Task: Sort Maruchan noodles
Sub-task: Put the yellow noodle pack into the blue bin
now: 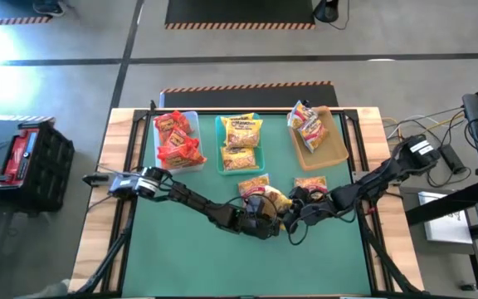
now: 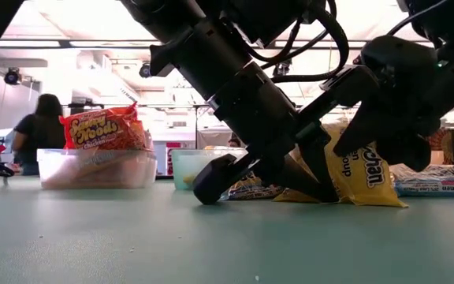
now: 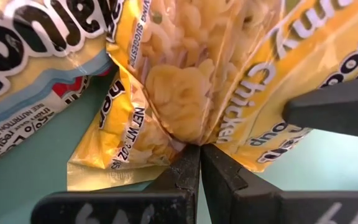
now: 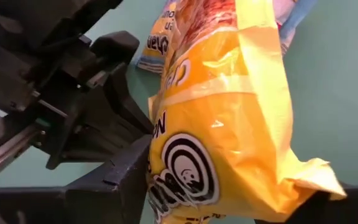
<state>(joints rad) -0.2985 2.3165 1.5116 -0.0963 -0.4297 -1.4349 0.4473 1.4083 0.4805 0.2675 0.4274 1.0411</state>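
A yellow noodle packet [image 1: 274, 199] stands on edge at the table's middle, between my two grippers. My left gripper [image 1: 264, 219], reaching in from the left, is shut on it. My right gripper [image 4: 235, 186] comes from the right and is open, one finger on each side of the same packet [image 4: 229, 124]. Two more packets lie loose just beyond it: a yellow one [image 1: 253, 184] and a yellow-pink one [image 1: 309, 184]. At the far side, red packets fill a clear bin [image 1: 191, 116], yellow ones a teal bin [image 1: 220, 145], and yellow-pink ones a tan bin [image 1: 338, 145]. My left gripper pinches a gathered fold of the wrapper [image 3: 188, 142] at one side of the packet between its two fingertips [image 3: 182, 171]. The fingers slant down from the table's left. The packet stands tilted, its lower edge [image 2: 353, 201] on the table. My right gripper's one finger [image 4: 126, 180] lies close against the packet's printed face; I cannot tell whether it touches.
The three bins stand in a row along the far edge. Another packet [image 2: 440, 181] lies flat to the right of the held one. The green mat [image 1: 222, 266] toward the near edge is bare. A person [image 2: 42, 130] stands in the room beyond the table.
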